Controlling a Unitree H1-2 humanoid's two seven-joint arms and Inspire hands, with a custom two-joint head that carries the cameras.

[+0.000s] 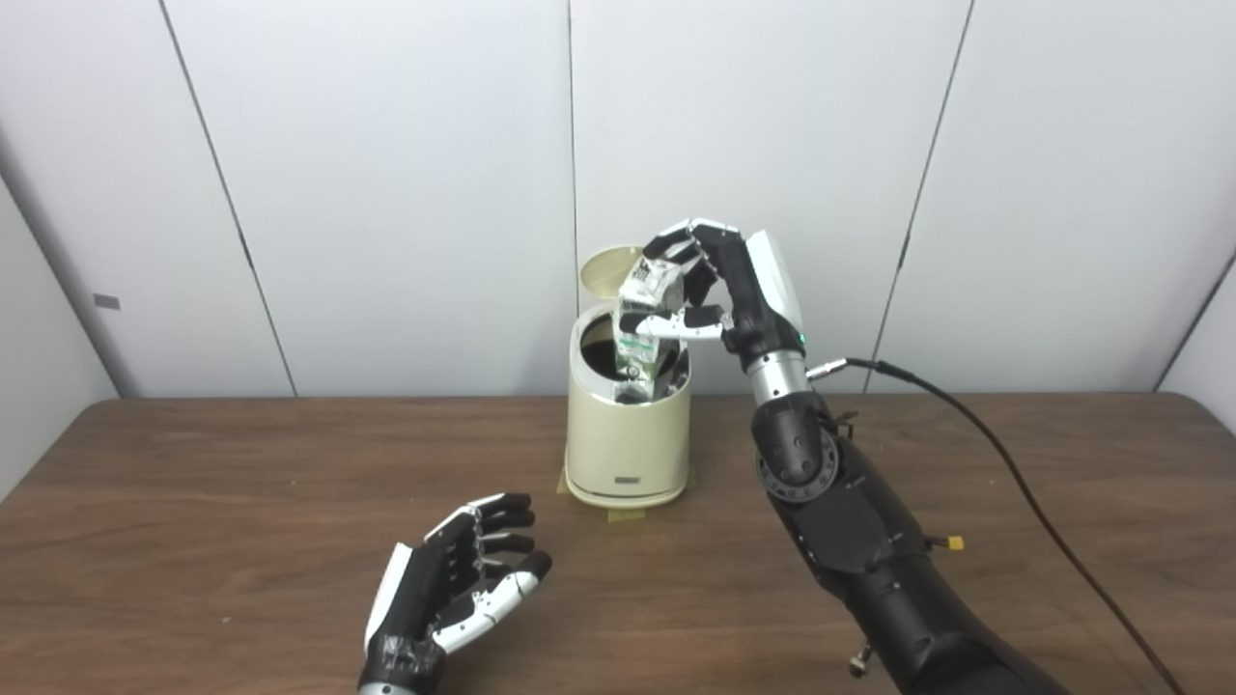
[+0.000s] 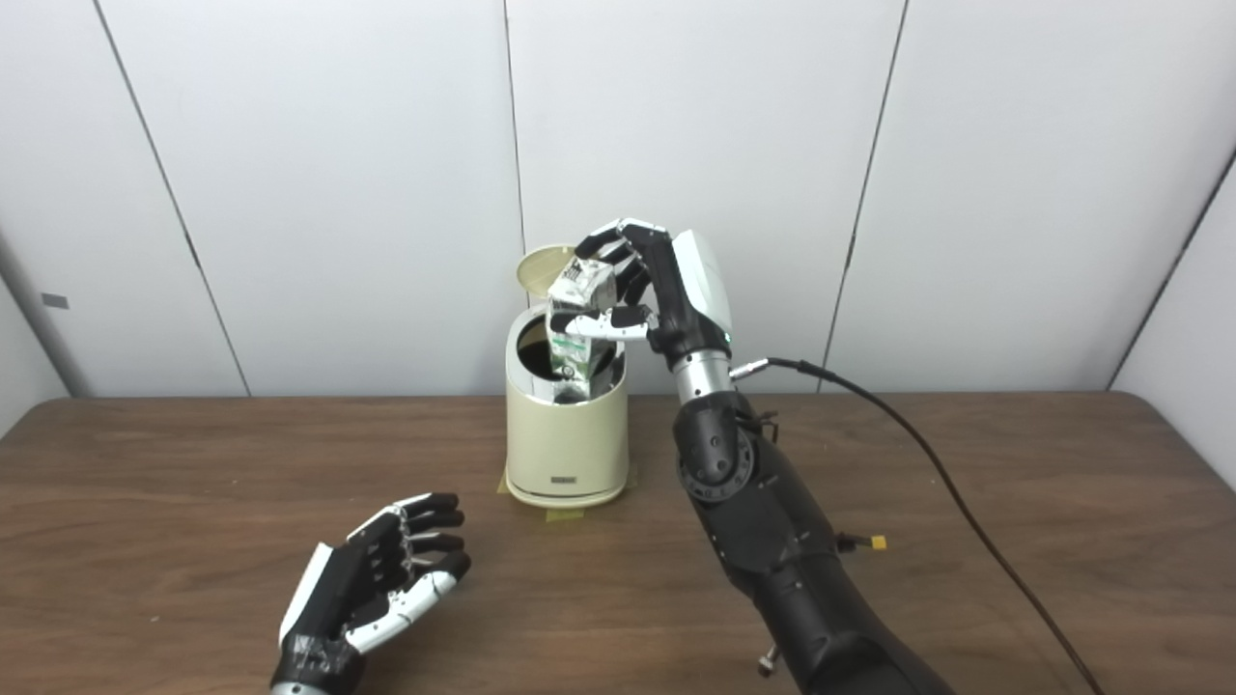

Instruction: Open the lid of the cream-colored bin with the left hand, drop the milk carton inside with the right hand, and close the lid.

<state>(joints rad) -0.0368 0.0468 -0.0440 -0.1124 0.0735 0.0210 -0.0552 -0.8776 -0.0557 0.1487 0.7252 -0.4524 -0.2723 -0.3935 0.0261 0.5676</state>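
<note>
Overhead, right hand [image 1: 719,290] gripping milk carton [image 1: 645,323], left hand [image 1: 454,584] open

- 1 cream-colored bin [image 1: 628,439], standing at about 12 o'clock on the counter [image 1: 193,502].
- 1 lid [image 1: 608,270], raised at the bin's 12 o'clock edge.
- 1 milk carton [image 1: 645,323], its lower end inside the bin's mouth.
- 2 hands: 1 right hand [image 1: 719,290] clasping the carton, and 1 left hand [image 1: 454,579] at about 7 o'clock from the bin, fingers spread.
- 1 black cable [image 1: 1014,483], at about 3 o'clock from the bin.
- 1 counter.
</note>
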